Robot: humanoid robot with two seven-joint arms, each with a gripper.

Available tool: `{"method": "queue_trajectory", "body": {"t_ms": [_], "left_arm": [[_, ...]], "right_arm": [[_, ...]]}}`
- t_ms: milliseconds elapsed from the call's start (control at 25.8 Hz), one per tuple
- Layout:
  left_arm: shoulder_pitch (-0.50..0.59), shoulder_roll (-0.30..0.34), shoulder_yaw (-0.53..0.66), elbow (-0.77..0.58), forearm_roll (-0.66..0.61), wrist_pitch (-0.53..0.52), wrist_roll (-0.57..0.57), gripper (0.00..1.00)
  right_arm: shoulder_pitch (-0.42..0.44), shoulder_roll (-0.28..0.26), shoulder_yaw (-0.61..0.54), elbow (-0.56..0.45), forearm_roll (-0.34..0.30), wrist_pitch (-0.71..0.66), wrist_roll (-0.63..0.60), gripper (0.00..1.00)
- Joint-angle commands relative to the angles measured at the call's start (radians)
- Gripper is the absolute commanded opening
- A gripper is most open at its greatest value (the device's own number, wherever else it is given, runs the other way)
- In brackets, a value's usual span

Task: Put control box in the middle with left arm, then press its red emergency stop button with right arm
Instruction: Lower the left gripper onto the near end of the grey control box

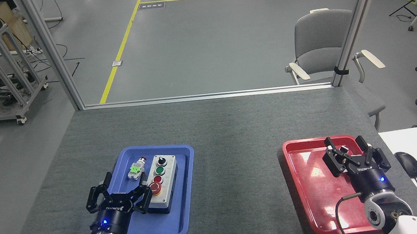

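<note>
We see the control box (165, 183) lying inside the blue tray (187, 210), along the tray's right half, its long side running away from us. On its top sit 4 controls in a row: a black knob (162, 160) farthest from us, then a green button (159, 171), a small red button (158, 179), and the large red emergency stop button (156, 187) nearest. Left of the box, in the same tray, lies a small white-and-green switch part (136, 169). Our left claw (119, 188) is released, fingers spread, hovering over the blue tray's near-left corner, just beside the box's near end. Our right claw (349, 150) is also released, hanging over the red tray (306, 184), well right of the blue tray on the grey desk (232, 130).
</note>
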Motion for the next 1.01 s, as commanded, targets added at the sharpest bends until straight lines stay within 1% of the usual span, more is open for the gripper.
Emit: {"method": "queue_trajectory", "body": {"t_ms": [0, 310, 543, 659, 969], "left_arm": [[0.005, 0.002, 0.003, -0.003, 0.001, -0.001, 0.002, 1.00], [0.007, 0.003, 0.006, -0.002, 0.001, 0.000, -0.007, 1.00], [0.007, -0.008, 0.006, -0.003, 0.003, 0.005, -0.001, 1.00], [0.014, -0.005, 0.000, -0.005, 0.004, -0.016, -0.014, 1.00], [0.083, -0.008, -0.033, -0.002, -0.008, -0.012, 0.006, 1.00]], "right_arm": [[0.002, 0.002, -0.001, 0.000, 0.000, 0.000, -0.004, 1.00], [0.004, 0.002, -0.008, 0.002, 0.000, 0.001, -0.004, 1.00], [0.008, 0.003, -0.011, 0.002, -0.001, 0.000, -0.004, 1.00], [0.007, 0.002, -0.011, 0.003, -0.001, 0.003, -0.004, 1.00], [0.008, 0.003, -0.021, 0.003, -0.011, 0.017, -0.004, 1.00]]}}
